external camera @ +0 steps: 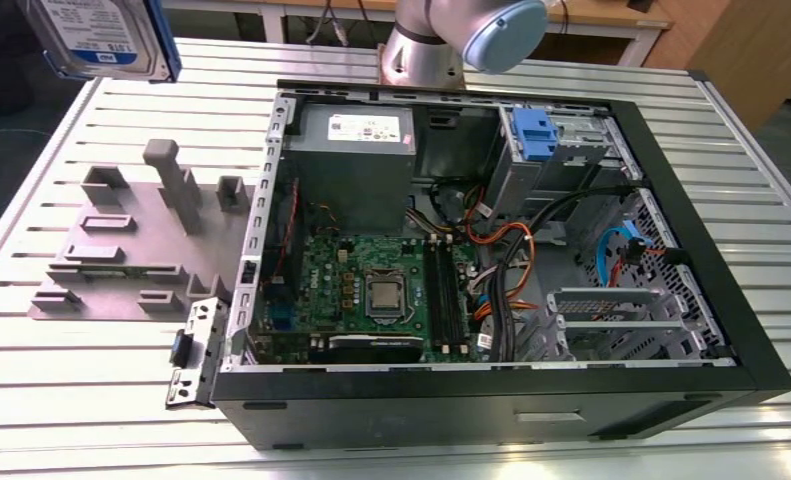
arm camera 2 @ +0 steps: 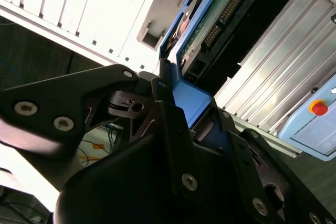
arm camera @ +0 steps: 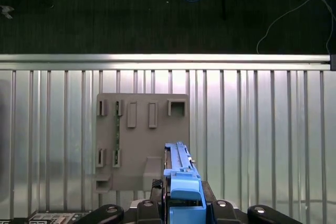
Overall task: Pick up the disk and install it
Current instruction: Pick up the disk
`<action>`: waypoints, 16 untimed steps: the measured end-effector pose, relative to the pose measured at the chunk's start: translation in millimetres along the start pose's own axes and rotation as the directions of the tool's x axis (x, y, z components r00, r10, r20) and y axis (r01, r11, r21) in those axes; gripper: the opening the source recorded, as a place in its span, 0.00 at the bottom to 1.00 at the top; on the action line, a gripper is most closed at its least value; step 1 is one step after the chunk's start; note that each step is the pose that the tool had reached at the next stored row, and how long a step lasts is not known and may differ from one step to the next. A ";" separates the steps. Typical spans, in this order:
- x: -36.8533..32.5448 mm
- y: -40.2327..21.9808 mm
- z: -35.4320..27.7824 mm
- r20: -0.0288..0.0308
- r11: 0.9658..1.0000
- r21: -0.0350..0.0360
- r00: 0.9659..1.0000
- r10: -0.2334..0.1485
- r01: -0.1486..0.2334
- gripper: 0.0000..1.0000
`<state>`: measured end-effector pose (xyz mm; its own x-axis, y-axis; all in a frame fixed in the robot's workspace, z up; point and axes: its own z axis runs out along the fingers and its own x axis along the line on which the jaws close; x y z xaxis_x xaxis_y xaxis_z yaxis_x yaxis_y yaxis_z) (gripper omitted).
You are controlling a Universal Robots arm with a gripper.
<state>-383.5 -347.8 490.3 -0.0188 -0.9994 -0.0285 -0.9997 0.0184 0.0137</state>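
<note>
The disk [external camera: 102, 35] hangs high over the table's far corner on the exterior view's left, label facing the camera, blue carrier around it. In the first wrist view the disk [arm camera: 181, 179] stands edge-on above the grey fixture plate [arm camera: 142, 145]. My gripper [arm camera: 184, 208] is shut on its blue carrier. The second wrist view shows the black fingers [arm camera 2: 168, 114] clamped on the carrier's blue end, with the disk [arm camera 2: 220, 9] showing its green circuit-board side beyond the gripper [arm camera 2: 194, 124].
An open black computer case [external camera: 502, 400] lies on the slatted metal table [external camera: 88, 400], with a blue bracket [external camera: 534, 135] in its far drive bay. The grey fixture plate [external camera: 115, 250] with upright pegs lies beside it. A red stop button [arm camera 2: 317, 107] sits off the table.
</note>
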 end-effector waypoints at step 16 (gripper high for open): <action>21.3 -3.9 -0.6 0.000 1.000 0.000 1.000 0.002 -0.002 0.36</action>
<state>-380.0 -369.1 490.2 -0.0208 -0.9994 -0.0286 -0.9997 0.0204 0.0136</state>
